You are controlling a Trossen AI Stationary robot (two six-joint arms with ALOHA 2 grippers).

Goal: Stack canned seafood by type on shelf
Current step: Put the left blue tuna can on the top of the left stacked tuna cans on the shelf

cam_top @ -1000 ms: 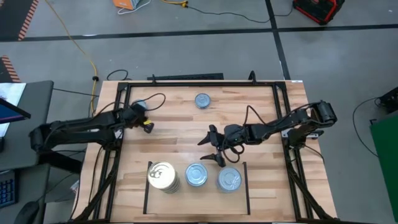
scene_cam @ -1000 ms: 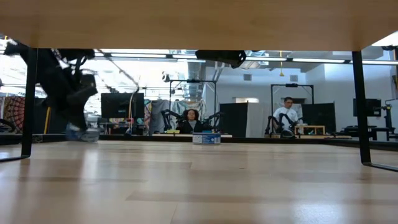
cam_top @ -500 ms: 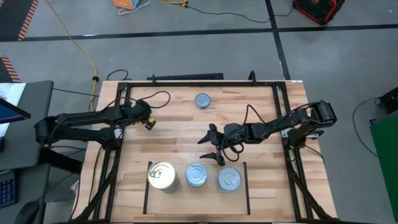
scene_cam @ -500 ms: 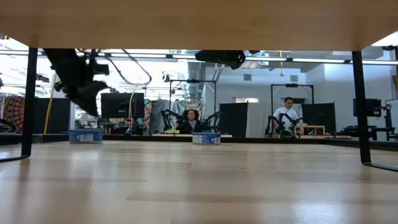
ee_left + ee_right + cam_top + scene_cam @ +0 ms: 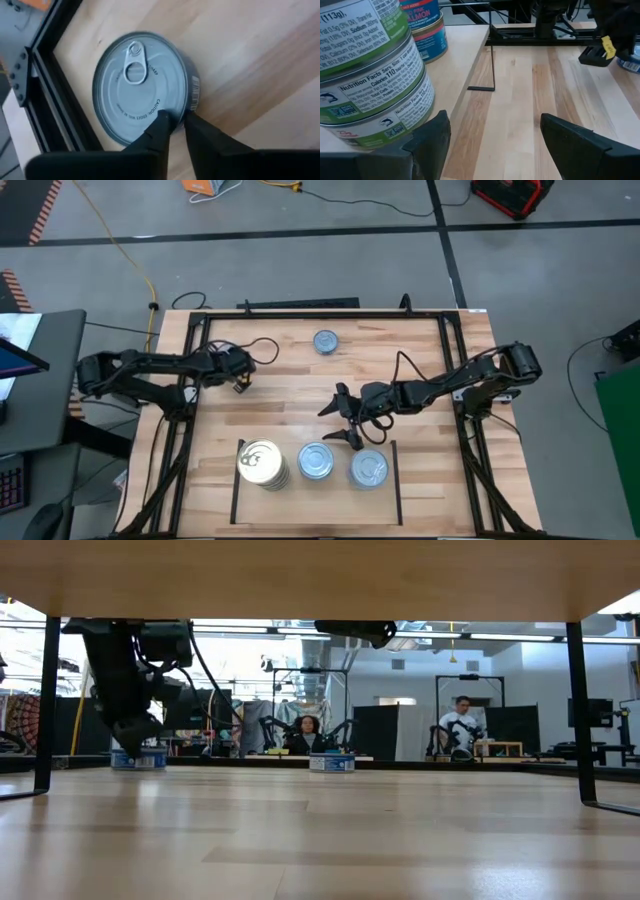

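Note:
A silver-topped, blue-sided can (image 5: 140, 87) stands on the table beside the black frame rail (image 5: 45, 95) at the far left. My left gripper (image 5: 176, 120) comes down on it, nearly shut over its rim, also visible in the low view (image 5: 135, 738). On the shelf (image 5: 396, 480) stand three stacks: gold-topped (image 5: 262, 463), silver-topped (image 5: 316, 461) and silver-topped (image 5: 368, 468). My right gripper (image 5: 335, 423) hovers open just beyond the shelf's far edge. One more silver-topped can (image 5: 325, 341) rests far out on the table. My left gripper is on the can's rim (image 5: 179, 111) at the side away from the frame rail. One finger (image 5: 159, 127) is on the lid and the other (image 5: 200, 132) is outside the side wall. The fingers slant down from above. The can stands flat on the table.
The black metal frame (image 5: 200, 330) runs around the table; its left rail lies close to the held can. In the right wrist view a stack of green-labelled cans (image 5: 370, 75) stands just beside my right gripper (image 5: 494, 122). Bare planks lie between the two arms.
My left gripper rose off the far-left can, rolled at the wrist, then came down on it again. The can was tipped up and now stands flat on the table. My right arm has kept still.

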